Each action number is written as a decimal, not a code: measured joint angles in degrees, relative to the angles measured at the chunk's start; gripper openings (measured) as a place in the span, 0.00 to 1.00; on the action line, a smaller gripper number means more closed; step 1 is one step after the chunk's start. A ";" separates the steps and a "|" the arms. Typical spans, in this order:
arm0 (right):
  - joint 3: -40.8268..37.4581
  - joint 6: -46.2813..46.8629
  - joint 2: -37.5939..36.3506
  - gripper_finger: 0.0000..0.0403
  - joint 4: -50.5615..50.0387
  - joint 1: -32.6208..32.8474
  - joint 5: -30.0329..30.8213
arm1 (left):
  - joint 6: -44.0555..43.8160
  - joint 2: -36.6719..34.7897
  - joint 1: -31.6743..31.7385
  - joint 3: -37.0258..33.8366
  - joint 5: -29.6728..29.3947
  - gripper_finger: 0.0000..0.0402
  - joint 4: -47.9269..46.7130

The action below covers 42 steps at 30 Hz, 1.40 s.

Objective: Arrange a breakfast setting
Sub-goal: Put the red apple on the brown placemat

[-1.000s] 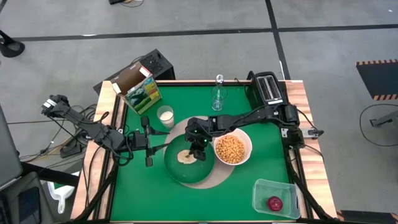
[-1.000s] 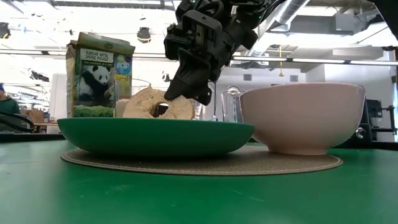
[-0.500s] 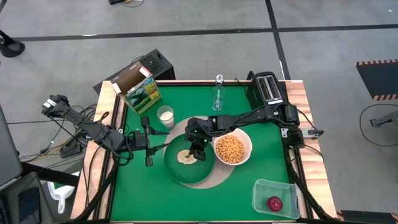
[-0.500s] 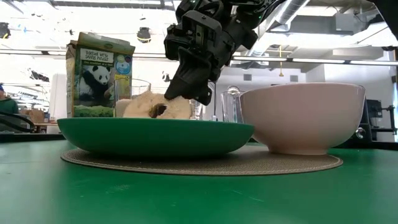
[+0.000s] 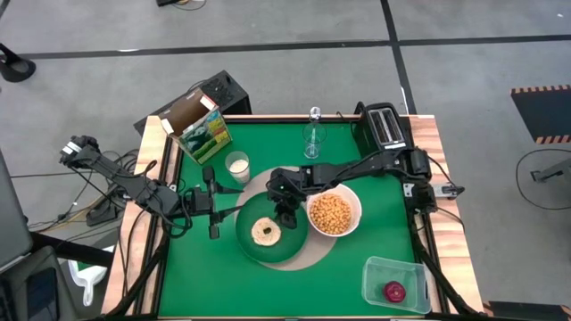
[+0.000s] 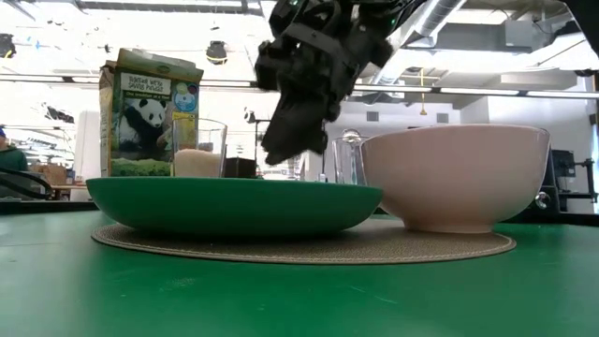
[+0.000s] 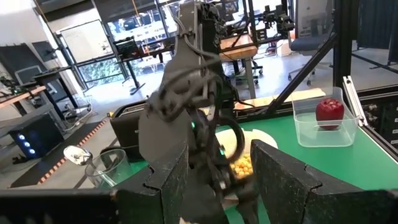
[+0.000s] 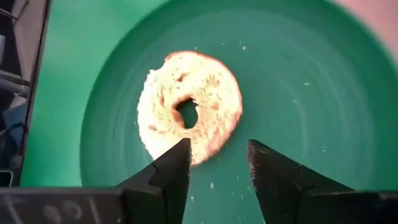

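Above the dark green plate your right hand stands with its fingers apart and nothing between them; the round toast lies flat on the plate, just in front of the fingertips and free of them. So I judge the toast step is finished. Your left hand waits at the plate's left side, half open and empty as far as I can see.

The plate sits on the round tan mat, and the white bowl with cereal touches the plate's right edge. The small milk glass is just behind the mat, and the clear glass stands further back. The red fruit is in a clear tub at the near right corner, well apart, so it is probably next: you must lift straight up, then reach over the bowl without touching it. The spoon stands in the clear glass.

The green tabletop also carries a cereal box and a black toaster. Beyond is a workshop with desks and racks.
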 joint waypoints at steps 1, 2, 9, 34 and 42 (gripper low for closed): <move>0.00 -0.40 -0.70 0.47 -0.76 -0.05 0.10 | -0.05 0.00 0.00 0.00 0.00 0.41 -0.06; 0.00 -0.80 -1.80 0.47 -1.53 -0.06 0.11 | -0.05 0.00 -0.01 0.00 0.00 0.41 -0.07; 0.04 -4.81 -11.45 0.44 -7.71 2.20 1.85 | -0.20 -0.02 -0.01 0.00 0.62 0.41 -0.08; -11.26 13.12 -45.04 0.42 -28.45 15.29 15.87 | -2.98 0.11 0.01 0.00 1.64 0.41 0.38; -11.26 26.14 -47.67 0.42 -28.40 24.55 18.47 | -1.36 1.27 0.01 0.00 3.15 0.41 6.16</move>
